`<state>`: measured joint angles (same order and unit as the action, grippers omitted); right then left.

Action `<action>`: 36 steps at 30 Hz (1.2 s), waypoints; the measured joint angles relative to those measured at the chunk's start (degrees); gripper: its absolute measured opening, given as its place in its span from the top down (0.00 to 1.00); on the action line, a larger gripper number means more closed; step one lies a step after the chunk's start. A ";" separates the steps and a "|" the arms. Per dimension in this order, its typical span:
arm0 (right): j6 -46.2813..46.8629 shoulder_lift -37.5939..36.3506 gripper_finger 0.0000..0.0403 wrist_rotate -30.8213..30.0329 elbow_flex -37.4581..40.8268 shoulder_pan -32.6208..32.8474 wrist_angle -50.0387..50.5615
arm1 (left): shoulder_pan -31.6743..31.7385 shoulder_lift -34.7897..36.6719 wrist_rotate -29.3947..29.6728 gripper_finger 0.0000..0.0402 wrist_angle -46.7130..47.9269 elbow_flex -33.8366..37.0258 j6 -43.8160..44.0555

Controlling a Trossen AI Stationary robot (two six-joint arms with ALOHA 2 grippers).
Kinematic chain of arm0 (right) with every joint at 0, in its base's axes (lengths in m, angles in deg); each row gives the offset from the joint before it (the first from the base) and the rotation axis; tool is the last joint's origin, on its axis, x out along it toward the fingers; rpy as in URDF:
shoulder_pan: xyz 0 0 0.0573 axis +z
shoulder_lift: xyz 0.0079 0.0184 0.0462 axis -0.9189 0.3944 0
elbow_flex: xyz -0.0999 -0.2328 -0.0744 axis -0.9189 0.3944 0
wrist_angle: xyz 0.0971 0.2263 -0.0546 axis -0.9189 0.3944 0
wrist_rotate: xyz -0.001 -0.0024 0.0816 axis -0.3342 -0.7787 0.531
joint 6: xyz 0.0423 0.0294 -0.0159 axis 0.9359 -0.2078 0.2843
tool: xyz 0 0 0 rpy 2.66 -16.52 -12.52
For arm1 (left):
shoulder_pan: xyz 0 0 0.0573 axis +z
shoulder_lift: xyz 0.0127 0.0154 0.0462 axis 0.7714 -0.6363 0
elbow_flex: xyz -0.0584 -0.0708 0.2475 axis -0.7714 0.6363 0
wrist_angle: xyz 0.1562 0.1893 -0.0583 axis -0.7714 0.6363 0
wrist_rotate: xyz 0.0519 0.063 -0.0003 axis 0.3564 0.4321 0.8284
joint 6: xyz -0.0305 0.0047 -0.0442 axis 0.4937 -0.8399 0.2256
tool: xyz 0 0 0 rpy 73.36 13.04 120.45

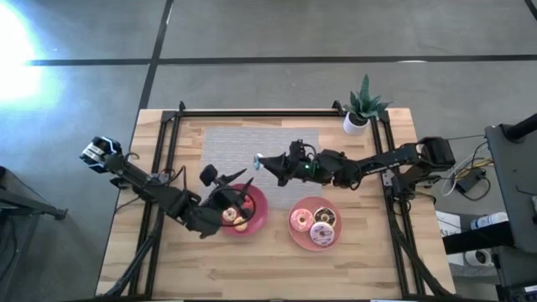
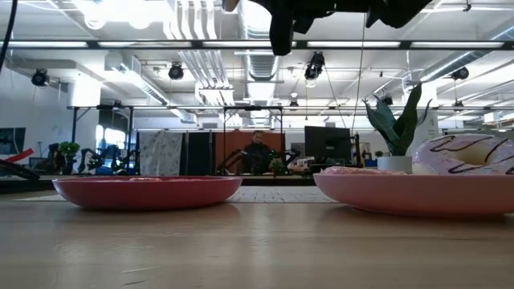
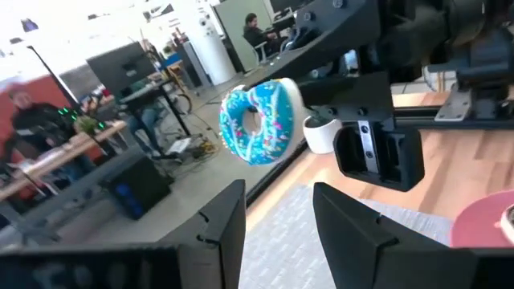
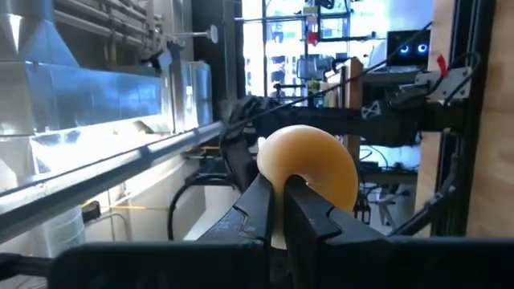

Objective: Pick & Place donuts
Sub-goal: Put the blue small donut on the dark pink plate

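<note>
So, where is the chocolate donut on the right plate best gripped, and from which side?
From straight above, one finger in the hole, one outside its free edge: the chocolate donut lies flat on the right plate, with other donuts close beside it. The right tool holds a blue donut.

Bright overhead lights — glare upper-left.

Overhead and table-level views sharing 2 plates (image 1: pixel 249 210); 2 wrist views roomward.

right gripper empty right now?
No, the right gripper is shut on a blue-iced sprinkled donut, held in the air above the table.
</note>
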<state>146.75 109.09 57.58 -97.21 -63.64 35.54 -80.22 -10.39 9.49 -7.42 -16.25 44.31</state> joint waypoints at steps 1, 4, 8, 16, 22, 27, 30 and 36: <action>0.02 0.00 0.97 -0.01 -0.19 -0.02 0.00 | -0.06 -0.10 0.57 0.70 0.00 -0.20 -1.16; 0.02 0.00 0.97 -0.20 -0.30 -0.12 0.01 | 0.06 -0.56 1.40 0.70 -0.06 -1.13 -3.89; 0.04 0.00 0.97 -0.17 -0.22 -0.05 0.12 | 0.44 -1.43 1.75 0.65 -0.04 -2.23 -5.92; 1.59 0.00 0.97 -0.26 -0.69 -0.04 0.16 | 1.57 -2.14 1.78 0.51 0.02 -2.30 -5.64; 2.12 0.02 0.97 -0.88 -2.19 -0.03 0.44 | 3.98 -2.73 2.32 0.50 -0.05 -2.30 -4.53; 2.51 0.02 0.97 -2.09 -2.42 -0.01 2.25 | 5.29 -2.71 1.77 0.50 -1.77 -2.30 -3.18; 3.46 0.13 0.97 -2.40 -2.42 -0.03 2.57 | 5.24 -2.62 1.73 0.50 -2.73 -2.32 -4.42; 4.30 0.15 0.97 -2.40 -2.42 -0.03 3.19 | 5.47 -2.62 1.71 0.50 -2.74 -2.74 -4.59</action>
<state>151.04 109.24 55.17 -99.63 -63.68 38.73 -74.75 -13.01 11.21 -10.16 -18.98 39.72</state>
